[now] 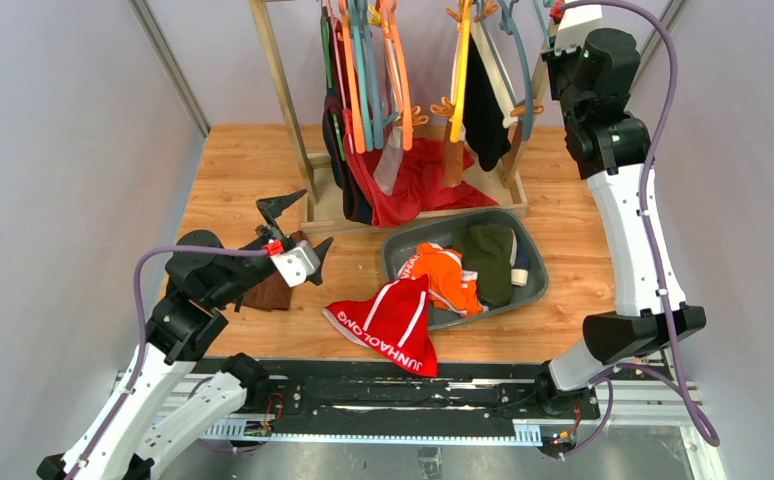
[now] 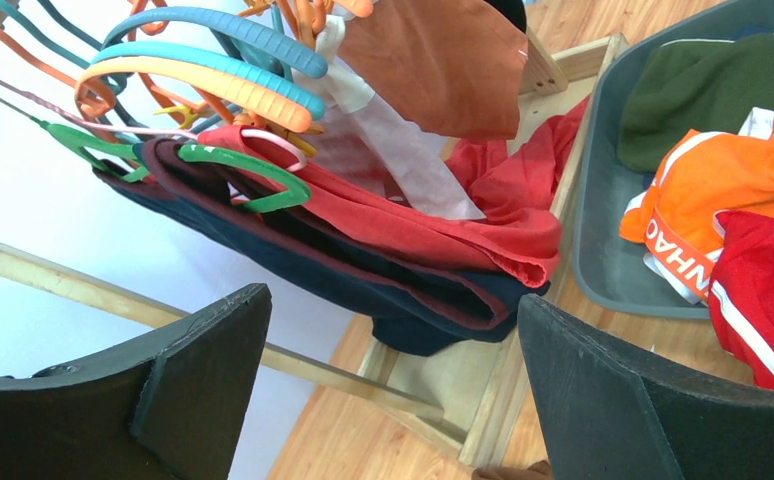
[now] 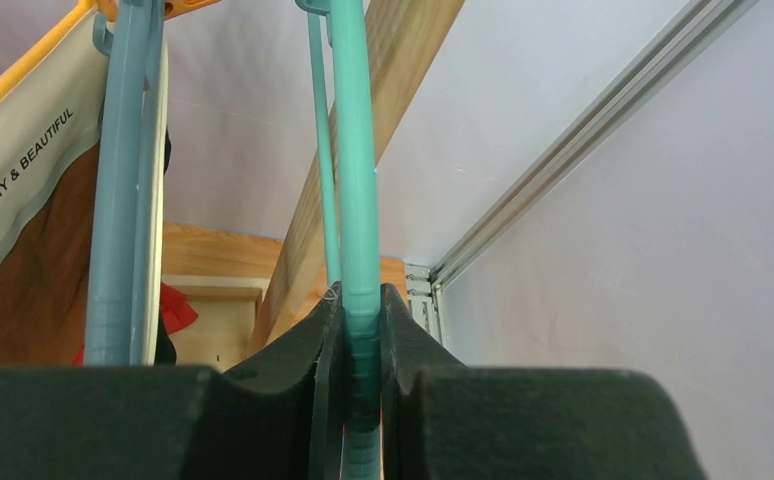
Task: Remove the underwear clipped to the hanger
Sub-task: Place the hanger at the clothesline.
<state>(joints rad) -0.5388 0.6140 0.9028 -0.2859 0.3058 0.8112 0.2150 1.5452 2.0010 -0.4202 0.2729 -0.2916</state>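
Top external, grey bin [image 1: 399, 250], orange briefs [image 1: 445, 276] inside

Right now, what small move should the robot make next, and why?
Probably let go of the teal hanger. The right gripper is shut on it, beside the hanging underwear, while the left gripper hangs open high over the table, and the hanger can likely stay on the rack.

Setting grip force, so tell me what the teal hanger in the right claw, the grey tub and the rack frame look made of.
The teal hanger: likely plastic, smooth and semi-glossy, with faint moulded bands near the grip.
The grey tub: probably moulded plastic, matte, with rounded walls.
The rack frame: pale wood with visible grain, apparently unpainted.
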